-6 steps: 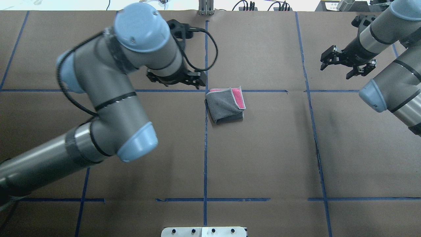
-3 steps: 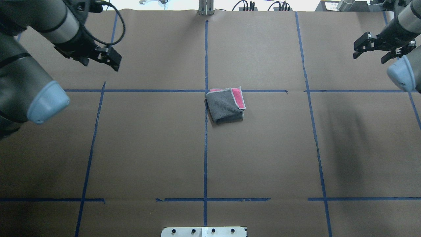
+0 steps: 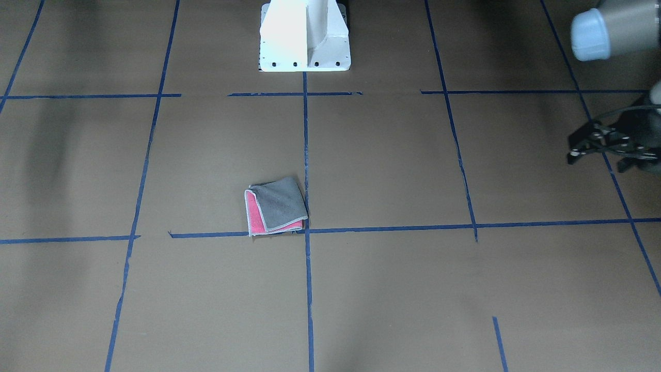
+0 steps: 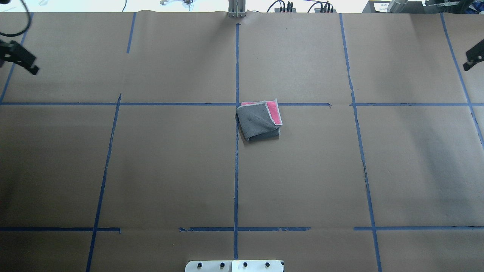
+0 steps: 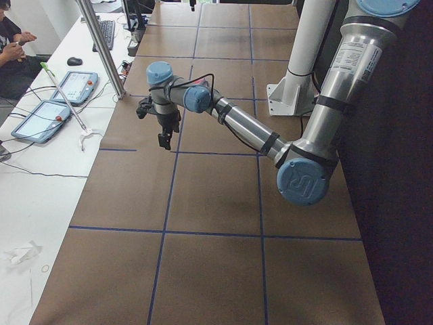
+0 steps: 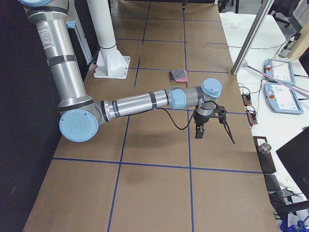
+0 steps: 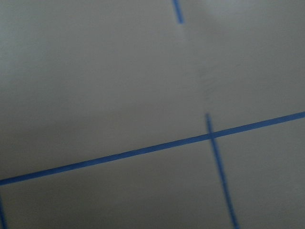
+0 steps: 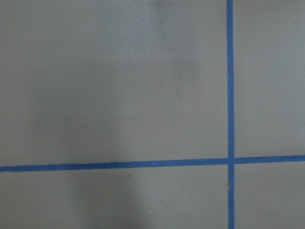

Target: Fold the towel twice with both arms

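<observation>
The towel [image 4: 259,120] lies folded into a small square near the table's middle, grey face up, with a pink strip along its right and far edges. It also shows in the front-facing view [image 3: 276,206] and the exterior right view [image 6: 178,75]. My left gripper [image 3: 596,160] is open and empty, far out at the table's left end [image 4: 19,58], well clear of the towel. My right gripper [image 4: 474,58] sits at the overhead view's right edge, only partly in view. In the exterior right view [image 6: 207,126] its fingers stand apart and hold nothing. Both wrist views show only brown paper and blue tape.
Brown paper with blue tape lines [image 4: 236,170] covers the table. The white pedestal base [image 3: 304,41] stands at the robot's side. Beyond the far edge stand a metal post [image 4: 236,9] and cables. Side tables hold tablets [image 5: 40,118] [image 6: 282,94].
Both arms have swung outward from the towel to the table's ends, the left arm furthest. The towel has not moved.
</observation>
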